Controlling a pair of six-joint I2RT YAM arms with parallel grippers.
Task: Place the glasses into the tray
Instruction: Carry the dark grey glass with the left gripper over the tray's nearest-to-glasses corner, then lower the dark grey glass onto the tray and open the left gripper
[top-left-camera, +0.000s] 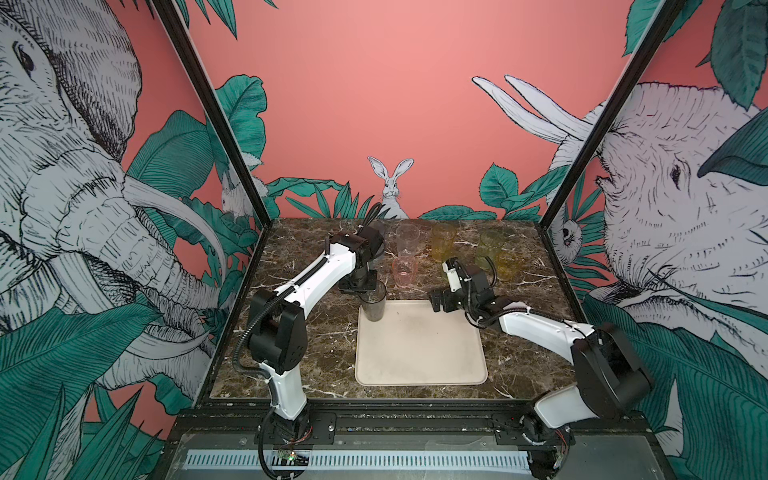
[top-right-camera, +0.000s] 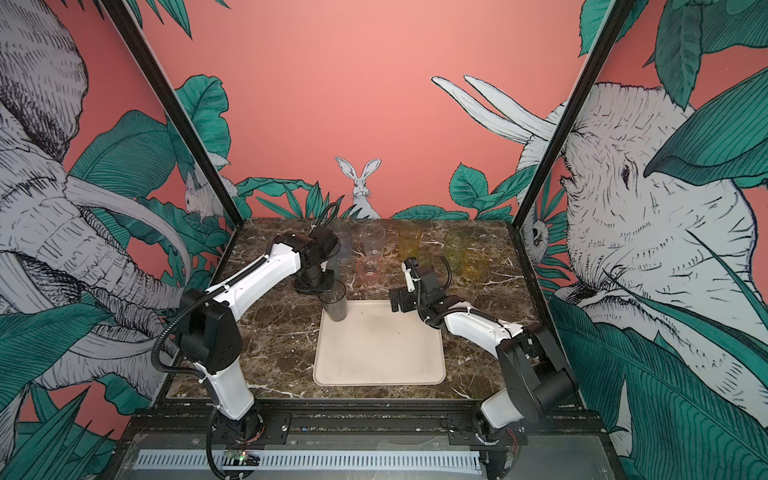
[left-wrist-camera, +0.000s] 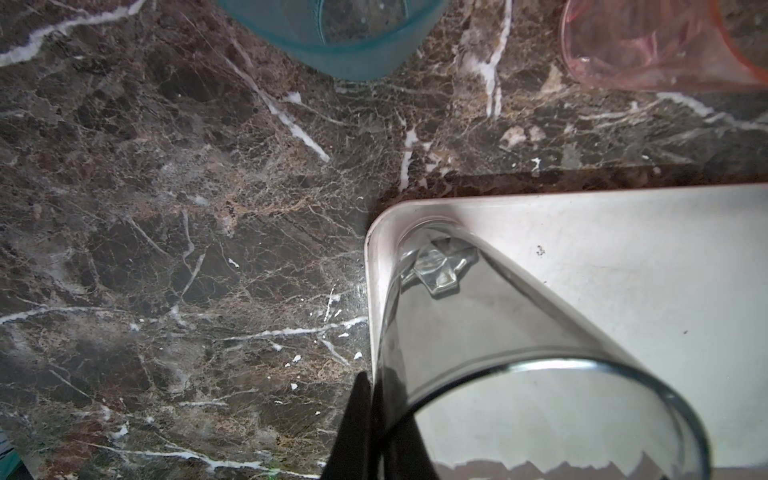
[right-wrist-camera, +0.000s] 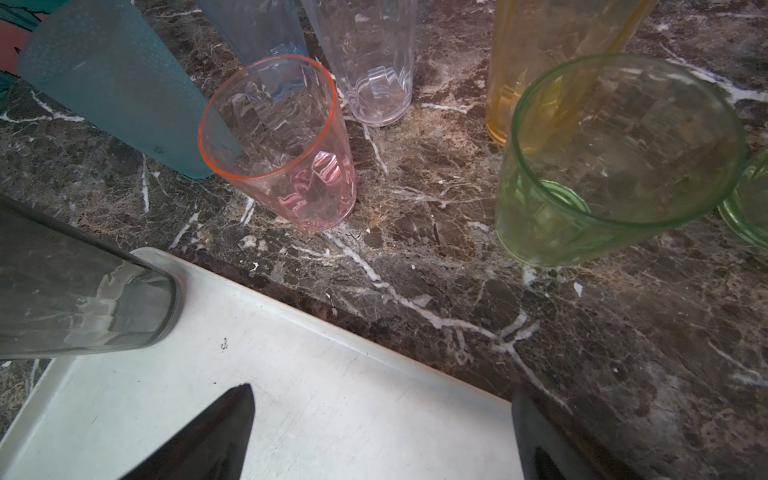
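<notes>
Glasses in this scene mostly stand on the dark marble tabletop (top-left-camera: 316, 332), clustered across the upper middle of both top views, beyond the far edge of the cream tray (top-left-camera: 419, 345), which lies flat at lower centre. Only one glass is on the tray: the tall smoky grey tumbler (top-left-camera: 373, 305), upright, its base tucked into the tray's upper-left corner. Whether the base rests fully on the tray floor or sits just above it I cannot tell. The left gripper (top-left-camera: 365, 291) is directly above this tumbler and is clamped on its rim, one finger outside the wall and one inside, as the left wrist view shows (left-wrist-camera: 380, 436). The tumbler's long axis runs vertically, so letting go and rising straight up looks like the clean way out. The right gripper (top-left-camera: 436, 301) hovers over the tray's upper-right corner, jaws wide apart and empty (right-wrist-camera: 374, 449). It faces the waiting glasses and is likely the nearer arm for most of them. Just up and left of it is the short pink tumbler (top-left-camera: 404, 270), with the tall clear tumbler (top-left-camera: 407, 239) behind. The amber-yellow tumbler (top-left-camera: 444, 241), green tumbler (top-left-camera: 492, 245) and short yellow tumbler (top-left-camera: 509, 266) stand up and right. The teal tumbler (right-wrist-camera: 116, 91) and blue tumbler (right-wrist-camera: 257, 29) show best in the right wrist view.
</notes>
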